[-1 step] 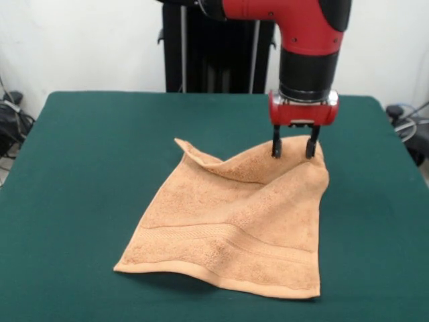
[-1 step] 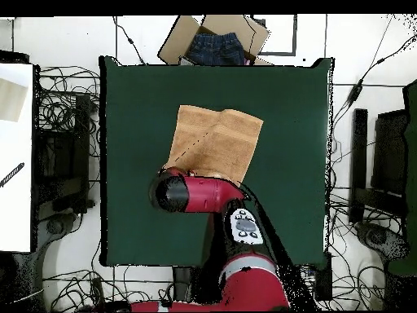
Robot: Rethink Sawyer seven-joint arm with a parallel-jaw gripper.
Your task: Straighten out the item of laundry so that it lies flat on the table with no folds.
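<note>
1. Gripper (image 1: 293, 149) sits at the towel's (image 1: 231, 231) far right corner, fingers spread, tips at the raised fabric. Not closed on anything; cannot tell if the tips touch the cloth.
2. Towel lies mid-table (image 1: 87, 168), slightly right of centre in the front view.
3. Near half is mostly flat: woven band and near hem visible, near-left corner lifts slightly.
4. Far edge is not flat: a fold rises in a ridge from the far left corner to the gripper.
5. Overhead view: arm (image 2: 204, 194) covers the towel's robot-side edge; a crease runs across the visible part.
6. Judgement: partly done. Left: pull the far edge out, flatten the ridge.
</note>
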